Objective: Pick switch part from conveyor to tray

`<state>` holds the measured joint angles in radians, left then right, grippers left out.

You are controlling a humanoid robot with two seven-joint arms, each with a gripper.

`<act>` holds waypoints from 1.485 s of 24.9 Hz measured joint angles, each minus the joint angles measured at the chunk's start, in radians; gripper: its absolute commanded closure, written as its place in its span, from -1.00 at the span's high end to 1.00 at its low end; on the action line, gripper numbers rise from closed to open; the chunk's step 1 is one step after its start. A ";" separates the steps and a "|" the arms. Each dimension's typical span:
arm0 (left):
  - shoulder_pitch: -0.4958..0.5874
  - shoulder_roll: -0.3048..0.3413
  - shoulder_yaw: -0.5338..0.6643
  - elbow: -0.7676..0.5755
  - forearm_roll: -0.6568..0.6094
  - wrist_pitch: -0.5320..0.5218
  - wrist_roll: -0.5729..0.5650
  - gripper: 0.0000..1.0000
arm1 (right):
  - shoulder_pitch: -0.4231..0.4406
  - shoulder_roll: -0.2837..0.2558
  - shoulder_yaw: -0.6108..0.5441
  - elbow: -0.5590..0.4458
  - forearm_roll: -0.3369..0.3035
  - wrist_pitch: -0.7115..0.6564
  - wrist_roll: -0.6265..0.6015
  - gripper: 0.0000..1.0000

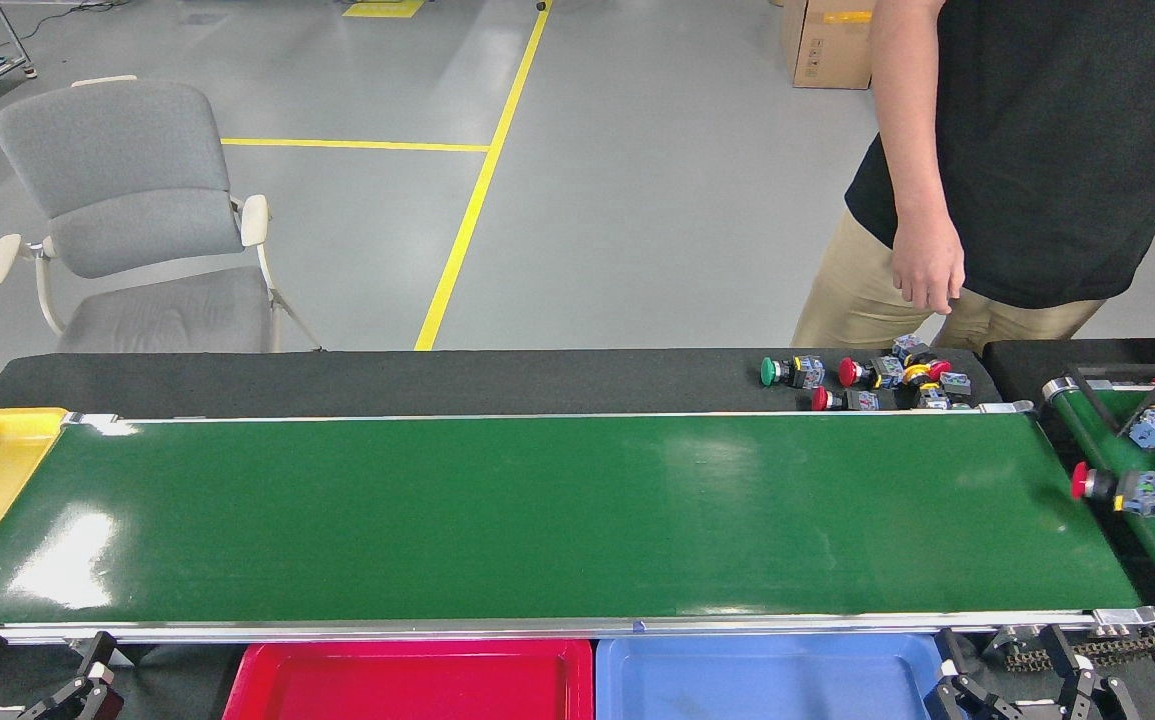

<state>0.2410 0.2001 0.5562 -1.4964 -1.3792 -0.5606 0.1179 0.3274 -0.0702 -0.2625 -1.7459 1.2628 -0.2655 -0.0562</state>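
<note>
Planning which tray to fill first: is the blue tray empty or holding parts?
Empty as far as seen: the blue tray shows only bare blue floor; its near part is cut off by the picture's edge.

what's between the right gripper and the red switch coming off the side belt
Nothing visible blocks it. The right gripper sits low by the blue tray; the red switch lies at the conveyor's right end.

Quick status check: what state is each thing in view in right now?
conveyor: belt bare, no switch part on it
red-capped switch part: lying on its side at the gap between the two belts
red tray: nothing visible in it
blue tray: nothing visible in it
left end effector: open, holding nothing
right end effector: open, holding nothing
chair: unoccupied
</note>
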 measured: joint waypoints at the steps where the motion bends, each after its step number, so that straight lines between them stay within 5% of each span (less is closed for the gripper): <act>1: 0.000 0.001 -0.002 0.000 -0.001 0.000 0.000 1.00 | -0.013 -0.006 -0.003 0.000 -0.007 -0.001 0.008 0.97; 7: 0.000 0.003 -0.005 0.001 -0.004 0.000 0.000 1.00 | -0.125 -0.077 -0.039 0.077 -0.037 -0.004 0.069 0.97; 12: 0.002 0.011 -0.007 0.000 -0.004 0.000 0.000 1.00 | -0.218 -0.086 -0.040 0.201 -0.037 0.004 0.156 0.97; 22: 0.001 0.010 -0.012 -0.001 -0.004 0.000 0.002 1.00 | -0.269 -0.116 -0.017 0.282 -0.036 -0.002 0.226 0.95; 24: 0.001 0.010 -0.018 -0.001 -0.005 0.000 0.003 1.00 | -0.287 -0.116 -0.003 0.299 -0.034 -0.002 0.231 0.81; 27: 0.000 0.010 -0.020 -0.001 -0.005 0.003 0.003 1.00 | -0.316 -0.116 0.024 0.339 -0.035 0.003 0.233 0.25; 33: -0.001 0.009 -0.021 -0.001 -0.005 0.007 0.002 1.00 | -0.363 -0.131 0.086 0.380 -0.036 0.002 0.236 -0.45; 37: -0.001 0.009 -0.021 -0.001 -0.005 0.008 0.001 1.00 | -0.364 -0.131 0.089 0.373 -0.039 -0.041 0.233 -0.51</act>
<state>0.2399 0.2087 0.5356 -1.4973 -1.3843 -0.5525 0.1188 -0.0367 -0.2011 -0.1737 -1.3724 1.2236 -0.3066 0.1772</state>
